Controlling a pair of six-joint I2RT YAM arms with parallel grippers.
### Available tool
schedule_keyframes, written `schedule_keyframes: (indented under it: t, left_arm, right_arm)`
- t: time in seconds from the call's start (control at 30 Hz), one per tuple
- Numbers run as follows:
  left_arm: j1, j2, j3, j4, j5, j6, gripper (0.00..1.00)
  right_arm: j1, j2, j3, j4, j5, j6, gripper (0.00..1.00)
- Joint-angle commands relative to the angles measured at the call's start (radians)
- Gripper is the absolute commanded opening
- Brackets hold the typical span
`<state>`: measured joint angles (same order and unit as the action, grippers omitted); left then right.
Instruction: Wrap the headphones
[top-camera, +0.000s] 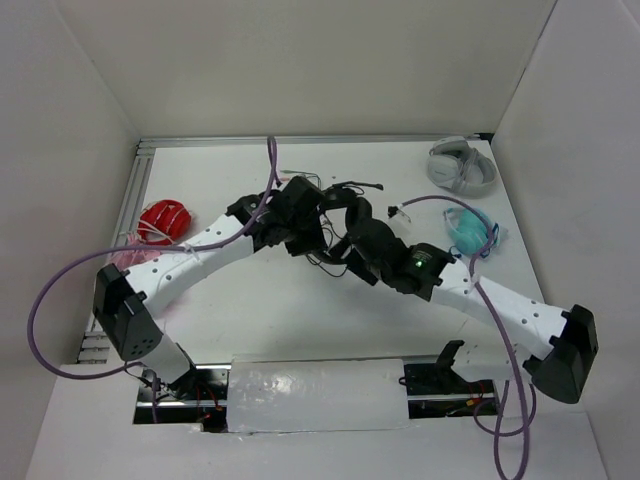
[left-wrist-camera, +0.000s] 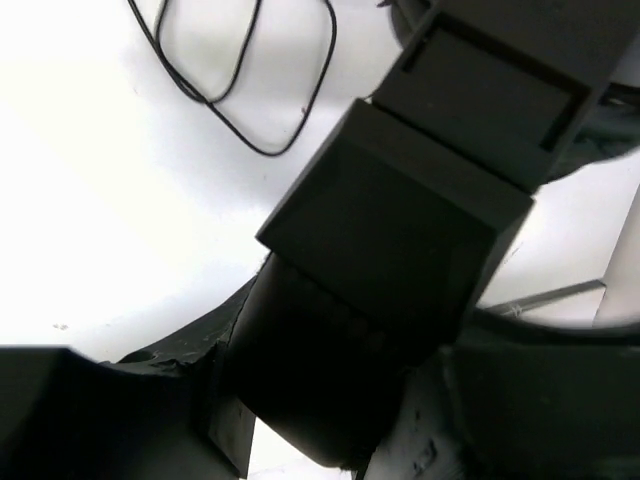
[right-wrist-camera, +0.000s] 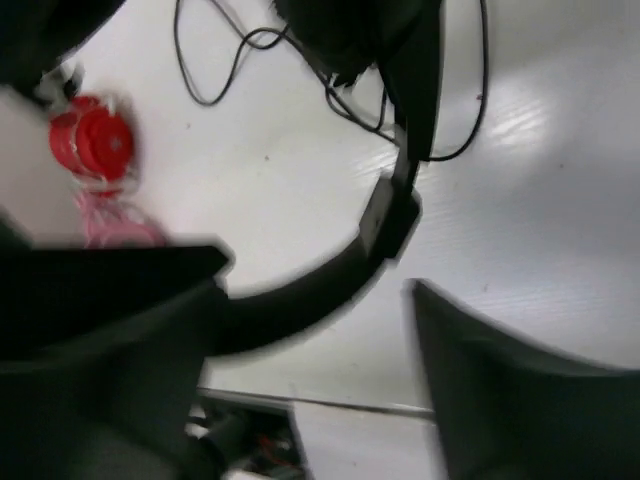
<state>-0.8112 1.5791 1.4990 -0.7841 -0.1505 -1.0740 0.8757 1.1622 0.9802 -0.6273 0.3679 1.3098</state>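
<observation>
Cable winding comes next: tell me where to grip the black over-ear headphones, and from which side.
Probably grip the black over-ear headphones on the thin headband, from above, jaws across its width: it is slim and arched, whereas the round earcup is bulky.

Table (top-camera: 290, 310) bears grey headset (top-camera: 462, 166), teal headset (top-camera: 468, 230), red object (top-camera: 163, 220)
</observation>
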Motion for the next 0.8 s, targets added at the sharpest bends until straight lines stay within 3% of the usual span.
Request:
schedule_keyframes:
  t: [0.0,0.17,0.37,0.47,0.6,0.77]
  left_arm:
    - [0.036,-0.022,0.081,0.026,-0.066,0.086,0.0]
    - [0.131,-0.082,0.141,0.137,0.002,0.268,0.0]
    - [0.181,-0.136,0.337,0.158,0.075,0.445,0.0]
    - [0.185,-0.134,0.472,0.164,0.091,0.499,0.0]
    - [0.173,-0.14,0.65,0.183,0.161,0.554,0.0]
    - [0.159,-0.159,0.734,0.233,0.21,0.575,0.0]
  right_arm:
    - [0.077,-0.053,0.147,0.04,0.166,-0.271,0.98]
    - [0.126,-0.169,0.147,0.092,0.212,-0.64,1.0]
    - [0.163,-0.494,-0.081,0.282,0.207,-0.9,1.0]
    - [0.149,-0.574,-0.205,0.388,0.18,-0.994,1.0]
    - [0.085,-0.553,-0.357,0.564,0.045,-1.192,1.0]
    - [-0.046,-0.399,-0.443,0.831,-0.185,-1.336,1.0]
